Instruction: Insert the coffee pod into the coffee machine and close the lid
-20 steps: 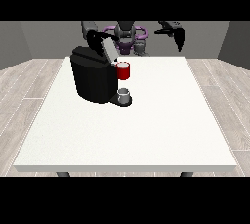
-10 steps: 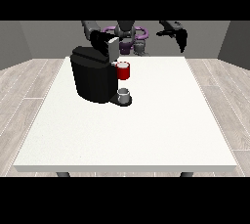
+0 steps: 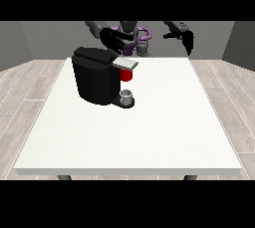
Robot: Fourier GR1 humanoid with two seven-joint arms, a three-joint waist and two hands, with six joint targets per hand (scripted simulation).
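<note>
The black coffee machine (image 3: 94, 80) stands on the left half of the white table (image 3: 164, 122). Its lid (image 3: 123, 63) lies nearly flat over the front, showing a grey edge. A red thing at the machine (image 3: 126, 74) sits under that edge. On the machine's base stands a small grey thing (image 3: 127, 96). The hand at the view's left (image 3: 113, 40) hovers just behind and above the lid, fingers spread and holding nothing. The hand at the view's right (image 3: 185, 38) hangs high over the table's far right edge, fingers pointing down and holding nothing.
The robot's torso (image 3: 133, 35) stands behind the table's far edge. Wooden floor surrounds the table on both sides.
The machine's lid, raised in the earlier frames, has come down to nearly flat. The hand at the view's left moved slightly to the right. The other hand shifted slightly.
</note>
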